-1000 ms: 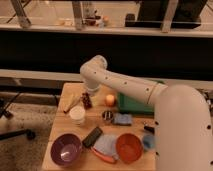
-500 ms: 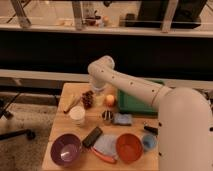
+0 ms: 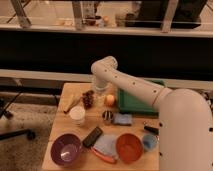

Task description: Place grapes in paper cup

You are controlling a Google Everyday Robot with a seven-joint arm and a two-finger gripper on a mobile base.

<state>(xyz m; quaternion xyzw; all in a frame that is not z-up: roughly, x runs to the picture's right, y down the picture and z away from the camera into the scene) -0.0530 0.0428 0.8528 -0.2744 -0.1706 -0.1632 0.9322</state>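
Observation:
The grapes, a small dark reddish-purple bunch, lie on the wooden table towards its back left. The paper cup, short and white, stands upright just in front of them and slightly left. My gripper hangs from the white arm's bent wrist, a little above the table, just right of and behind the grapes. It is open and holds nothing. It touches neither the grapes nor the cup.
An orange fruit lies right of the gripper, just left of a green tray. Nearer stand a small dark metal cup, blue cloth, black block, purple bowl, orange bowl and blue cup.
The arm's elbow and the gripper have shifted to the right, off the grapes' side. Grapes and cup have stayed where they were.

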